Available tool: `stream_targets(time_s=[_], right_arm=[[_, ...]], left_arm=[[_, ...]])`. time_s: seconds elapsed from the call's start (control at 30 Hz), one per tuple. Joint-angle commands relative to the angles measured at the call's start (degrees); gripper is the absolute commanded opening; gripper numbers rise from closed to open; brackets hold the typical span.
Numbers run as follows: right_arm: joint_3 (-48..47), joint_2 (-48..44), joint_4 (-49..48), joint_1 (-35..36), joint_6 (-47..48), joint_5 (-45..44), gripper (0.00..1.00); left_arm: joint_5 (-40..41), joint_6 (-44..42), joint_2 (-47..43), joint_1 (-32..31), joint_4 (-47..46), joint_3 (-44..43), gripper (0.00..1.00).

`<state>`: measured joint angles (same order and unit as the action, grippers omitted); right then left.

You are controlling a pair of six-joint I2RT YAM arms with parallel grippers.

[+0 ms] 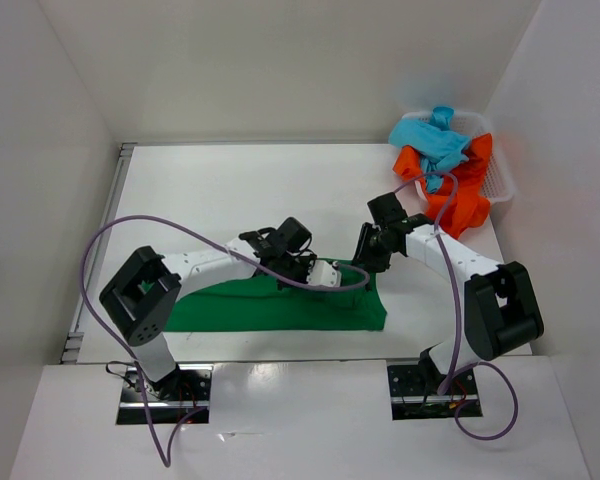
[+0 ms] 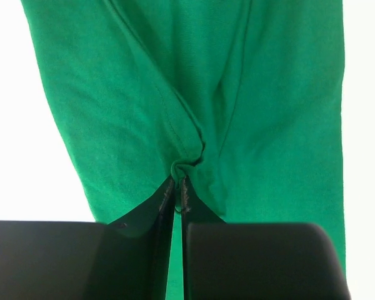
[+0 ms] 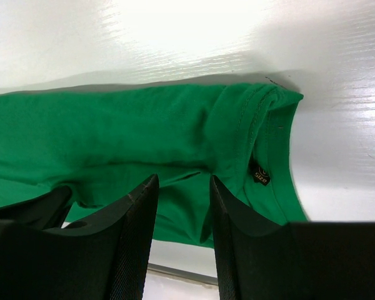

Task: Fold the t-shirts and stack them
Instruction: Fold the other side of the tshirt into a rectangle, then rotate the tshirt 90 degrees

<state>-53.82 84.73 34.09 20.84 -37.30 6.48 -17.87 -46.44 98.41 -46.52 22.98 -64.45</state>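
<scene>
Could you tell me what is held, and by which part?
The left gripper pinches a bunched fold of the green cloth t-shirt; the right gripper holds nothing.

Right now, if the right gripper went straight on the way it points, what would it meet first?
The right gripper would most likely meet the green t-shirt first, close to its neck end. How far off the cloth lies is unclear.

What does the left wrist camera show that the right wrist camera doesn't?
Only the left wrist view: the left pincer shut on a bunched fold of cloth. Only the right wrist view: the right pincer open, beside the neckline with its black size label. Both: the green t-shirt lying on the white table.
</scene>
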Motion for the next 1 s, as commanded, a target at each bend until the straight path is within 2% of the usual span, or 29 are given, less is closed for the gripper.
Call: stream_targets(time_s=[0.0,0.23,0.4,0.5,0.53,0.6,0.67,0.7,0.8,0.93,0.97], right_arm=[[0.3,-2.3,-0.5,0.2,-0.4,-0.2,0.44],[0.3,-2.3,-1.0,0.2,-0.4,0.3,0.44],[0.3,-2.3,-1.0,0.2,-0.9,0.3,0.47],[0.3,-2.9,-1.0,0.2,-0.9,-0.2,0.51],[0.3,-2.9,-0.3,0.2,-0.9,-0.2,0.51],[0.3,-4.2,0.4,0.2,-1.5,-1.4,0.51],[0.3,-6.4,2.0,0.2,-2.1,-3.0,0.51],[0.3,-7.4,2.9,0.2,-3.1,-4.0,0.53],[1.4,-11.4,7.8,0.2,-7.7,-9.7,0.62],[3.5,-16.0,11.7,2.4,-15.1,-13.0,0.67],[4.5,-17.5,12.2,3.0,-16.3,-13.0,0.69]], left_arm=[[-2.0,4.9,-0.9,0.8,-1.9,-0.3,0.13],[1.2,13.6,-0.3,3.9,-5.1,-0.3,0.13],[1.8,15.6,0.2,5.1,-5.7,0.8,0.22],[1.8,16.3,0.7,5.7,-5.7,0.8,0.40],[1.8,16.3,0.7,5.7,-5.7,0.8,0.55],[2.3,16.3,0.7,5.7,-5.7,0.8,0.67],[5.1,16.9,0.2,5.7,-5.7,0.8,0.74],[6.1,17.6,0.2,6.2,-5.7,0.8,0.81],[8.5,18.3,-2.2,8.8,-2.3,-1.2,0.87],[8.5,19.0,-7.7,18.4,4.6,-4.2,0.90],[8.5,18.5,-8.7,24.0,6.6,-4.2,0.90]])
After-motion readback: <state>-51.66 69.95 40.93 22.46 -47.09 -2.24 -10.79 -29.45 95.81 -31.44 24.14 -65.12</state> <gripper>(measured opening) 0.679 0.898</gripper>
